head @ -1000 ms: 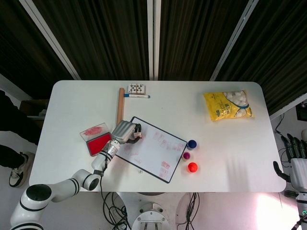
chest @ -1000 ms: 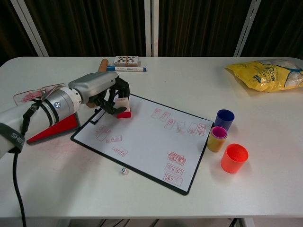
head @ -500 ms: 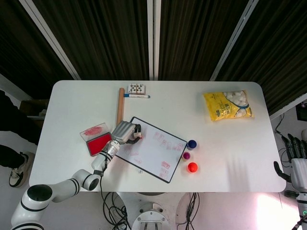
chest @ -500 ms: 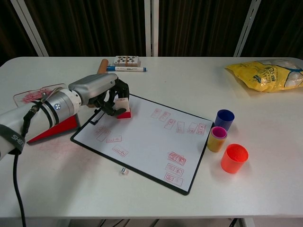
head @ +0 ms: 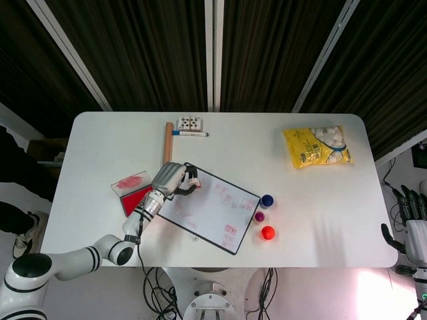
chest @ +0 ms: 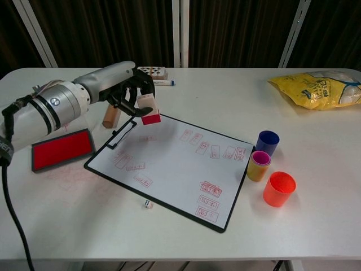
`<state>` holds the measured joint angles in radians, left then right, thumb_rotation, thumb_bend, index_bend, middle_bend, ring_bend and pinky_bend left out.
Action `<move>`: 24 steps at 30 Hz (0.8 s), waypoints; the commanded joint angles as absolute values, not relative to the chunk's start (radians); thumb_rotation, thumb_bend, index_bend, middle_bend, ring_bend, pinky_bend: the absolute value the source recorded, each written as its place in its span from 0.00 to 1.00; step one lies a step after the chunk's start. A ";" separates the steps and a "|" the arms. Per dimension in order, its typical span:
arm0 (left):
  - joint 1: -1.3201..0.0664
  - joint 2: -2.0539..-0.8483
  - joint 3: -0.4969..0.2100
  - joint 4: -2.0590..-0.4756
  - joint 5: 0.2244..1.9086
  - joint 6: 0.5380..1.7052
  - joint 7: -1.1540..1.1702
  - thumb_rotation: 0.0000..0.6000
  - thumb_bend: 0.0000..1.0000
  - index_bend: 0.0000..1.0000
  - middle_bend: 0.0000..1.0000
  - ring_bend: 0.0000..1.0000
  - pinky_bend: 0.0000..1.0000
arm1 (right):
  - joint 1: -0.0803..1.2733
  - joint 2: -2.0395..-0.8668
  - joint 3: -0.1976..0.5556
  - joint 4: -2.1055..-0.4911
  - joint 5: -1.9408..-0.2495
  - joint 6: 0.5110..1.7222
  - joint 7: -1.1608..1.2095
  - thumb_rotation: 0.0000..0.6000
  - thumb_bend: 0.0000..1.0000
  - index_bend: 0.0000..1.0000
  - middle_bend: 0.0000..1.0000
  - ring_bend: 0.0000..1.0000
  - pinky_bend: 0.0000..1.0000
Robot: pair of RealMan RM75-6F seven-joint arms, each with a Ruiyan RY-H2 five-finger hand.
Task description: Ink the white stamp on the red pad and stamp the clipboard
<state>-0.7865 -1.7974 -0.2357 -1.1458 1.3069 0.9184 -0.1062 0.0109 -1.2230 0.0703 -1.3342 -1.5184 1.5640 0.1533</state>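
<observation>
Change: lifted off the sheet now, the stamp (chest: 147, 109) hangs above the top left corner of the clipboard (chest: 175, 169), where a second ago it was pressed down; a fresh red mark shows on the paper just beneath it.
Left hand: the left hand (chest: 127, 90) holds the stamp, fingers curled around its white body, red face pointing down and a little toward the camera, clear of the sheet.
Right hand: the right hand (head: 411, 217) sits well off the table at the far right edge of the head view, holding nothing, fingers up and apart.
Ink pad: the red pad (chest: 61, 148) lies open just left of the clipboard, now uncovered in the chest view.
Progress: inking looks done and a print has just been made; many red marks already dot the paper, along the top and near the bottom right.
Left to do: as I judge it, little beyond setting the stamp down, or re-inking if more prints are wanted.
Nearby: three cups (chest: 267, 142) stand right of the clipboard, and a small die (chest: 148, 204) sits by its lower edge.
</observation>
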 commanded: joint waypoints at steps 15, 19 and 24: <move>-0.450 -1.485 0.022 -1.466 1.405 1.216 -0.052 1.00 0.43 0.75 0.75 0.62 0.74 | 0.025 -1.238 0.068 -1.330 -1.525 1.548 0.148 1.00 0.29 0.00 0.00 0.00 0.00; -0.382 -1.485 0.077 -1.403 1.470 1.288 -0.131 1.00 0.43 0.74 0.75 0.62 0.74 | 0.026 -1.241 0.066 -1.331 -1.526 1.547 0.141 1.00 0.29 0.00 0.00 0.00 0.00; -0.339 -1.526 0.092 -1.324 1.498 1.324 -0.176 1.00 0.43 0.74 0.75 0.62 0.74 | 0.029 -1.245 0.061 -1.336 -1.529 1.540 0.124 1.00 0.29 0.00 0.00 0.00 0.00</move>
<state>-0.3539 -1.5071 0.0856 -1.3518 1.4862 1.3119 -0.1601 0.0284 -1.2439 0.0624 -1.3351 -1.5277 1.5408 0.1260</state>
